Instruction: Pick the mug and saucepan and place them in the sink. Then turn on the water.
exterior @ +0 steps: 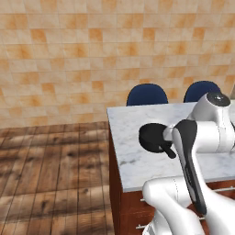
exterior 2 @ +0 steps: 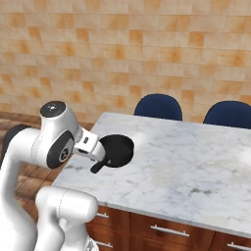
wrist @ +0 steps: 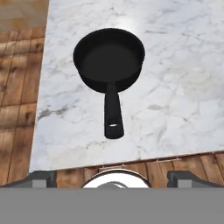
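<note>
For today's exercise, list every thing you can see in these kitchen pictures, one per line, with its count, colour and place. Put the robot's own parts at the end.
saucepan: one, all black, on the marble counter near its left end, handle pointing toward the front edge.
counter: one, white marble top over red-brown wooden drawer fronts with silver handles.
chairs: two, dark blue, behind the far edge of the counter.
wall: orange and tan tiles, behind everything.
floor: brown wooden planks, left of the counter.
arm: one, white with dark joints, rising in front of the counter.
hand: one, dark finger tips standing wide apart, open and empty, above and in front of the saucepan's handle.
</note>
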You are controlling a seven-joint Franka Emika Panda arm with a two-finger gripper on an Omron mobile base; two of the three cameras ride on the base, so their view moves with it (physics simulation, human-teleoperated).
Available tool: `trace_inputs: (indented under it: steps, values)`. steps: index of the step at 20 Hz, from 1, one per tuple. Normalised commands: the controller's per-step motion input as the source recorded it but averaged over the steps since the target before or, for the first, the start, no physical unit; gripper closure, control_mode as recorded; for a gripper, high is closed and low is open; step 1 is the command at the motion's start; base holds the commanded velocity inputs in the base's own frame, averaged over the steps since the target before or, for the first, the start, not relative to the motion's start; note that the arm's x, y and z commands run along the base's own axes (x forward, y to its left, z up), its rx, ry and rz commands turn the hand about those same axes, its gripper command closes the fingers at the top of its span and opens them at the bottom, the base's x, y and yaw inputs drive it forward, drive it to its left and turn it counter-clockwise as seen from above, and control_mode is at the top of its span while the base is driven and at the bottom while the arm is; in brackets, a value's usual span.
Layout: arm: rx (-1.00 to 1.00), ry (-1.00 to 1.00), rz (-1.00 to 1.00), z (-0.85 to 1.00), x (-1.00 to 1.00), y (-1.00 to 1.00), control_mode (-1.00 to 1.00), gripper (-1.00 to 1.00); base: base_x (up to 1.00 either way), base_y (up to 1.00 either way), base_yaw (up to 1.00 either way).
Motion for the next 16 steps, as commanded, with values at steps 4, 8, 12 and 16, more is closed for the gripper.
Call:
trace_inputs:
  steps: [4,8,12,16]
  values:
    - [0.00,0.00,0.03,-0.15,0.36,-0.01,-1.00,-1.00,0.00,0.00,0.00]
    - [0.00,0.00,0.00,-0.22,0.25,-0.05,-1.00,-1.00,0.00,0.00,0.00]
    - [0.00,0.00,0.00,-0.25,0.20,-0.06,-1.00,-1.00,0.00,0.00,0.00]
    - [0.00,0.00,0.00,-0.25,0.22,-0.01,-1.00,-1.00,0.00,0.00,0.00]
